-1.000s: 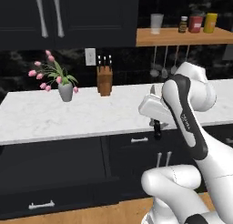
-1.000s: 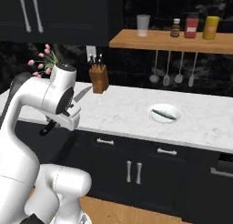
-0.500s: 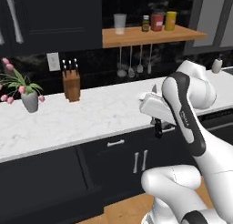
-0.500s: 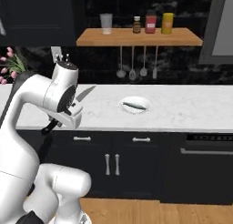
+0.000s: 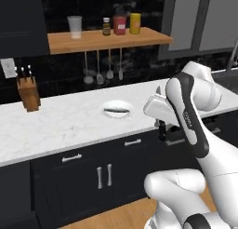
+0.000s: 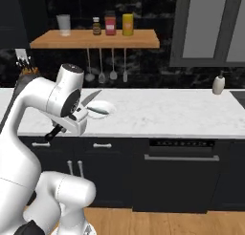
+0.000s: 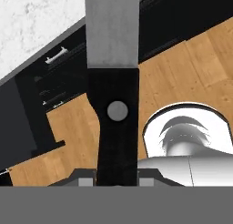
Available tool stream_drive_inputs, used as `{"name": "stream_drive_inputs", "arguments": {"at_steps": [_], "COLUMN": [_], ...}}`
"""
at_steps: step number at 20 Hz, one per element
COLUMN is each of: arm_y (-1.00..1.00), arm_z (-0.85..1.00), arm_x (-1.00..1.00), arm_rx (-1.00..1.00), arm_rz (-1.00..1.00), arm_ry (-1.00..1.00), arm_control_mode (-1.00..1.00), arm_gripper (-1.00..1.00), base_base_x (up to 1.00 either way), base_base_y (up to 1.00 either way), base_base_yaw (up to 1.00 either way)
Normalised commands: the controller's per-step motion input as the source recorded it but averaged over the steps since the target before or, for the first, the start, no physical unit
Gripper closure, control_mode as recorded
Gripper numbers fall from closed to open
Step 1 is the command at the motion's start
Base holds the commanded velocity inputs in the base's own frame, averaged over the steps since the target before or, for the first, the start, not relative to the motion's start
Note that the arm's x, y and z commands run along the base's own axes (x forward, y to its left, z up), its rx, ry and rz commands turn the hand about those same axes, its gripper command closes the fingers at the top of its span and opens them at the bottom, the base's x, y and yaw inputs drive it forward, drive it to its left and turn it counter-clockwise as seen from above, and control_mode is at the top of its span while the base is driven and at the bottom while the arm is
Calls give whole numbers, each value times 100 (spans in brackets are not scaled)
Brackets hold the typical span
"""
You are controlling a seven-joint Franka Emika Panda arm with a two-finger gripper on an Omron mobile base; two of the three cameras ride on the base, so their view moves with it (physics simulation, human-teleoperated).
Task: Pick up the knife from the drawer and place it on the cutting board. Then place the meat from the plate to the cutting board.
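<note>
Gripper (image 7: 116,181): closed on the dark handle of the knife (image 7: 112,63), seen in the hand view with the handle running up between the tips and the flat grey blade reaching to the top edge. In the right base view the gripper (image 6: 72,118) hangs in front of the surface (image 6: 162,112), at the edge of the white marble top, and the knife (image 6: 90,98) points its blade up and to the right. In the left base view the gripper (image 5: 161,130) sits under the bent wrist, against the white marble top.

Plate (image 5: 116,109): small, round, pale, lying on the surface (image 5: 56,123) near its middle; a dark strip of meat (image 5: 116,111) lies across it. In the right base view the plate (image 6: 100,107) is just below the knife blade.

Knife block (image 5: 28,92): wooden, with black handles, at the back left of the surface against the wall.

Shelf (image 5: 104,38): wooden, above the surface, carrying a clear cup (image 5: 75,27), a small dark bottle (image 5: 106,26), a red jar (image 5: 120,24) and a yellow jar (image 5: 135,23). Utensils (image 5: 99,67) hang below it.

Soap dispenser (image 6: 218,83): pale, at the back right of the surface.

Floor (image 7: 182,77): wooden boards, under the black cabinets.
</note>
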Motion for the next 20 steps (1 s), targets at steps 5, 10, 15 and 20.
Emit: {"name": "stream_drive_inputs", "arguments": {"at_steps": [5,10,15,20], "arm_y": [0,0,0,0], "arm_z": [0,0,0,0], "arm_x": [0,0,0,0], "arm_rx": [0,0,0,0], "arm_rz": [0,0,0,0], "arm_ry": [0,0,0,0], "arm_control_mode": [100,100,100,100], "arm_gripper": [100,100,100,100], "base_base_x": [23,28,33,43], "base_base_y": [-85,-72,-77,-74], "base_base_yaw": [0,0,1,6]}}
